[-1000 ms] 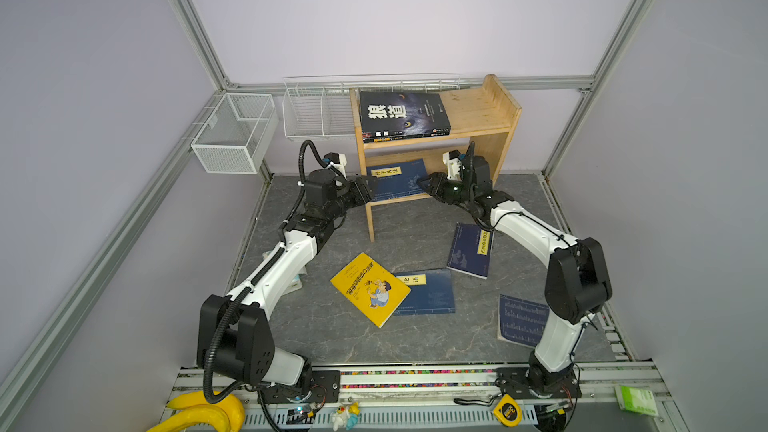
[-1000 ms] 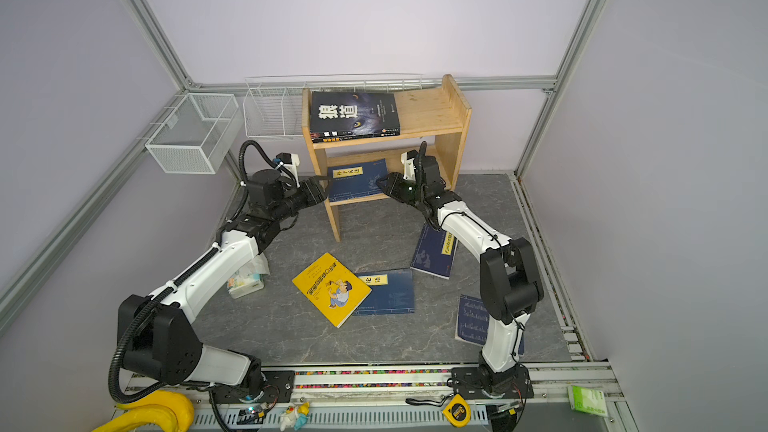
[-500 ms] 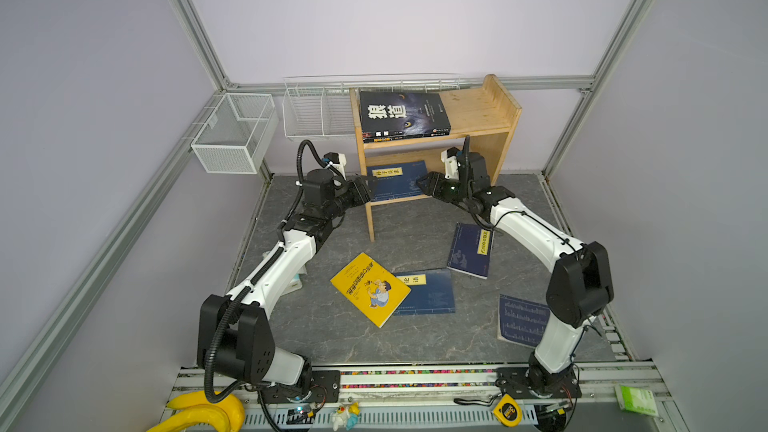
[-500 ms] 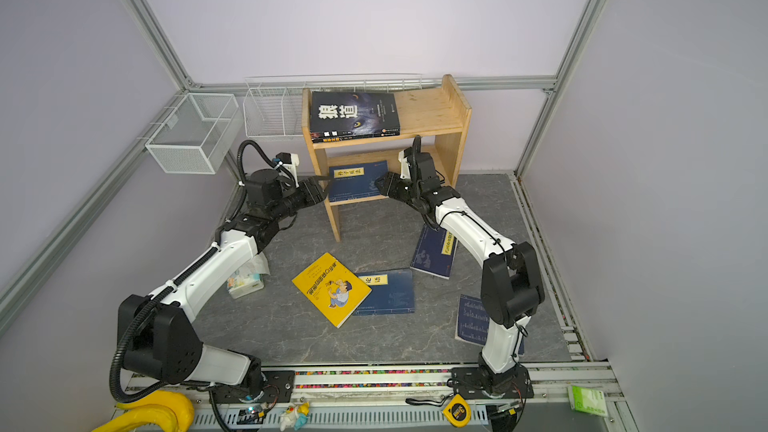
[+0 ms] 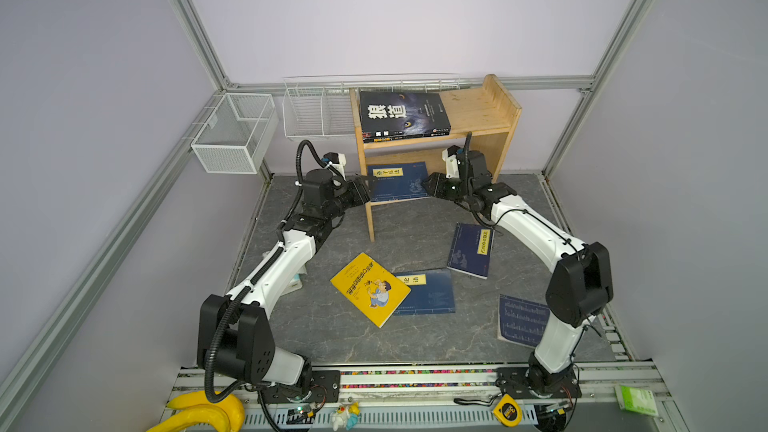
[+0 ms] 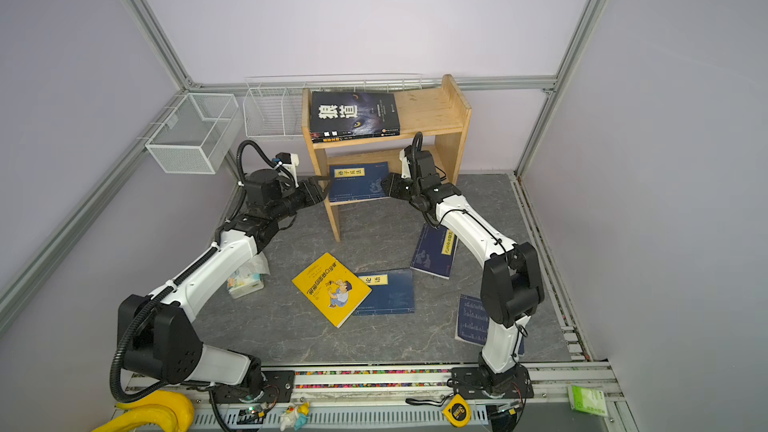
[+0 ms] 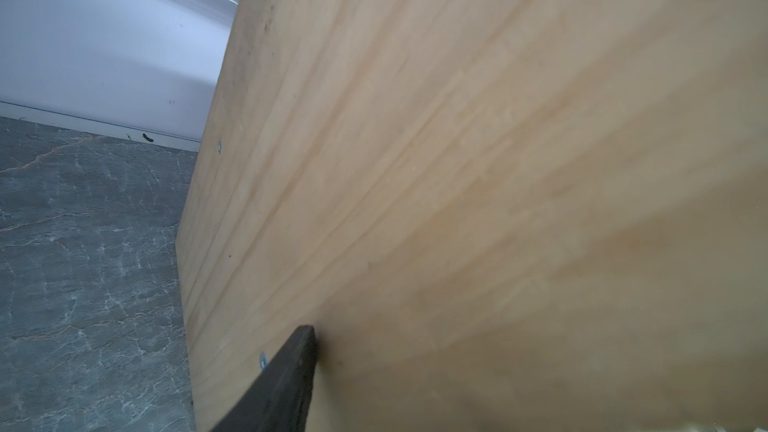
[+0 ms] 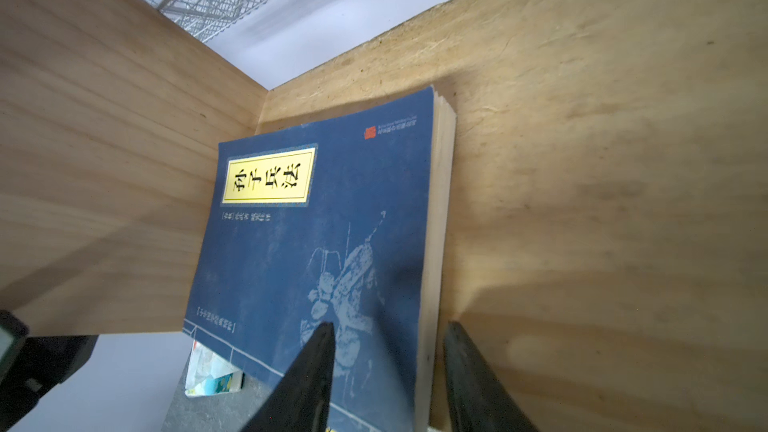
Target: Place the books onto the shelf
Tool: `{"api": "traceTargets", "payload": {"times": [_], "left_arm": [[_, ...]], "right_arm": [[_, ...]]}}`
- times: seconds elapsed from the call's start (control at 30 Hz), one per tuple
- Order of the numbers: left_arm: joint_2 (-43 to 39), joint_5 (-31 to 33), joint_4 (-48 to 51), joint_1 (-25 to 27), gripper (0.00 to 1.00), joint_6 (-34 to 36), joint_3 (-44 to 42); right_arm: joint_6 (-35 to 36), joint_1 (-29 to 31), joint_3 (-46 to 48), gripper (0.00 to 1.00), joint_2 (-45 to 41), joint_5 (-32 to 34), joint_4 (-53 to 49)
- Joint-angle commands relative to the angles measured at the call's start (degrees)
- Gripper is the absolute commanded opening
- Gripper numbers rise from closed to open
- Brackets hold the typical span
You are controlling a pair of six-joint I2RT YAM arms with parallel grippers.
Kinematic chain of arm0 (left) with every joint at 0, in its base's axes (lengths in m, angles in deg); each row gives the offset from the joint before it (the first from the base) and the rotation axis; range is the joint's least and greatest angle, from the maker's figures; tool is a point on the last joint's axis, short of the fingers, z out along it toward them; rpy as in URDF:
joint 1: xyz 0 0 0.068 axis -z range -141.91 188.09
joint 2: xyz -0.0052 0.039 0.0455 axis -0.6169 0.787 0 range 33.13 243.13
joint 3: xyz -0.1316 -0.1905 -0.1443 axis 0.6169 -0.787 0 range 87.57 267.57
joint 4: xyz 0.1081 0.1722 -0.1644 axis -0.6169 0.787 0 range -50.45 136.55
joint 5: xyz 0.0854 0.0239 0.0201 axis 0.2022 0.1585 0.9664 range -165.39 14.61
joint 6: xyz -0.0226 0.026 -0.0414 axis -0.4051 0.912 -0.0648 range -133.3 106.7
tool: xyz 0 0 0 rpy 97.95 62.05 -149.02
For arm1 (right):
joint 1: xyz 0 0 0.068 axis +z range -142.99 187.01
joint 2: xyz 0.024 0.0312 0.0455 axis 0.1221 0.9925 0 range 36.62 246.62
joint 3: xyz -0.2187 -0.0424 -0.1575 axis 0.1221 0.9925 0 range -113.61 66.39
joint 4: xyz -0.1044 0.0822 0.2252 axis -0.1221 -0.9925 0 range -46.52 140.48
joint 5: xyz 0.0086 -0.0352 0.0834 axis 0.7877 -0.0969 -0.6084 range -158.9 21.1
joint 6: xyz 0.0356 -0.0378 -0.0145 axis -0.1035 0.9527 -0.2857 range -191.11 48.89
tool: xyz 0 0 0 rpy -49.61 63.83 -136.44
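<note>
I am keeping the right gripper (image 8: pixel 390 326) part-open and gripping nothing, its fingers straddling the page edge of the navy book (image 8: pixel 316 222) lying flat on the lower tier of the shelf (image 8: pixel 602 160), while the left gripper (image 5: pixel 365 187) is touching the outer side panel of that shelf, its opening hidden from me.

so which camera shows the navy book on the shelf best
Right wrist view: the navy book is close up, title label and page edge clear. Both top views show it small and far off. The left wrist view shows only the shelf's side panel.
</note>
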Motion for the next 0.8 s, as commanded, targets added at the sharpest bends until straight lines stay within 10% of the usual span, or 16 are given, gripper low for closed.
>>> {"api": "traceTargets", "payload": {"times": [0.0, 0.77], "left_arm": [[2.05, 6.94, -5.87, -4.11, 0.58, -6.13, 0.28], [5.77, 4.83, -6.58, -7.78, 0.57, -7.10, 2.77]], "right_arm": [[0.94, 0.55, -1.77, 0.42, 2.13, -2.56, 0.84], [0.96, 1.61, -2.76, 0.49, 3.19, -2.34, 4.35]]}}
